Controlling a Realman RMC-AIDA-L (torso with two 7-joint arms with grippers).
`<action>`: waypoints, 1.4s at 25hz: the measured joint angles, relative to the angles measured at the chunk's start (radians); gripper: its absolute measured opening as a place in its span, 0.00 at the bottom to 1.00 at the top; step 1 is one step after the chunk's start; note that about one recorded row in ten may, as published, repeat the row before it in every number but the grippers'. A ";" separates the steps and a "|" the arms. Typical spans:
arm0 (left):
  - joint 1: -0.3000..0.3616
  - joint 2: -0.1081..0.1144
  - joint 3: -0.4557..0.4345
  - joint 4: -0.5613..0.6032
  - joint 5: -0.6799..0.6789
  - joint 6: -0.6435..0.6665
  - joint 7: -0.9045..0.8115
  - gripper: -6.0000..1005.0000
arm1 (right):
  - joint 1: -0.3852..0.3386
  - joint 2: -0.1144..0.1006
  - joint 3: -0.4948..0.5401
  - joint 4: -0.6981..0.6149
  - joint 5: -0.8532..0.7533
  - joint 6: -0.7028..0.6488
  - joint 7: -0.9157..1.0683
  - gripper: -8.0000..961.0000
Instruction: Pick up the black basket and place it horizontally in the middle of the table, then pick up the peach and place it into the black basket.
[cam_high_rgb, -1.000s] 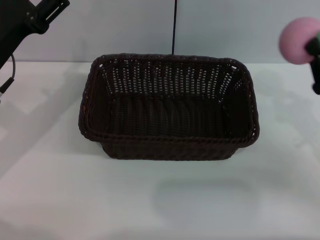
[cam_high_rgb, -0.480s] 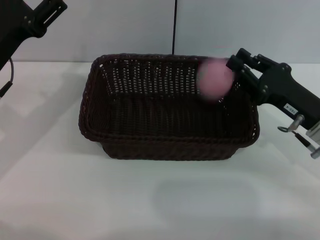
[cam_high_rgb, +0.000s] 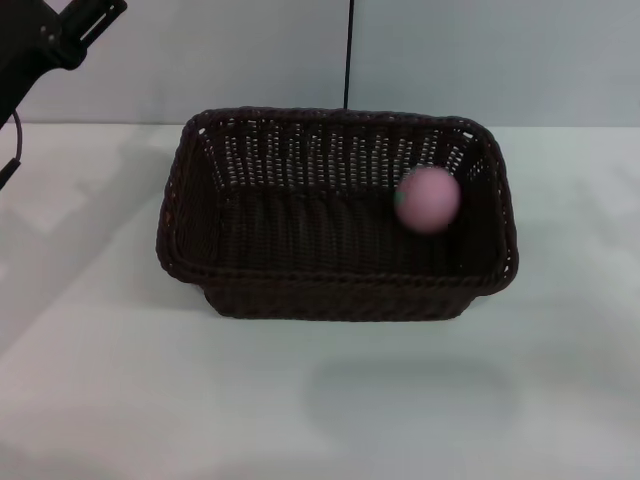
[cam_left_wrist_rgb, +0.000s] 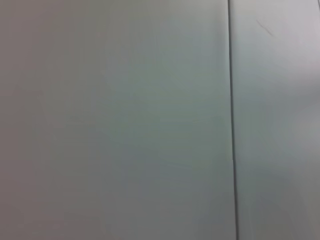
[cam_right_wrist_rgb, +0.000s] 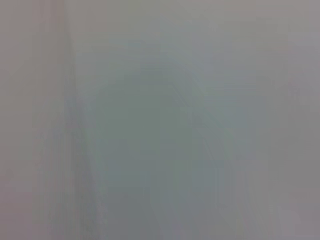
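You have one table, white and bare across its near part. On it, about the middle, sits one basket, long side running left to right, open side up. Inside the basket, toward its right end and closer to the far wall, you see one peach, pink and blurred, with a bit of green on its left edge; nothing grips it, and you cannot tell whether it touches the floor of the basket or is just above it.

Farther back, at the far left, one arm shows: the left gripper is raised high above the table's far left corner, well apart from the basket, and you cannot tell how its jaws stand. The right gripper is out of the head view. Both wrist views show only a plain pale surface, the left one crossed by one thin dark line.
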 joint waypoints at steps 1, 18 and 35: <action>0.000 0.000 0.000 0.000 0.000 0.000 0.000 0.86 | 0.000 0.000 0.000 0.000 0.000 0.000 0.000 0.58; 0.003 -0.004 -0.001 -0.169 -0.183 0.071 0.080 0.86 | -0.092 0.001 0.214 0.025 0.150 0.071 -0.006 0.75; 0.029 -0.004 -0.021 -0.206 -0.201 0.104 0.055 0.66 | -0.094 0.001 0.216 0.035 0.151 0.083 -0.007 0.75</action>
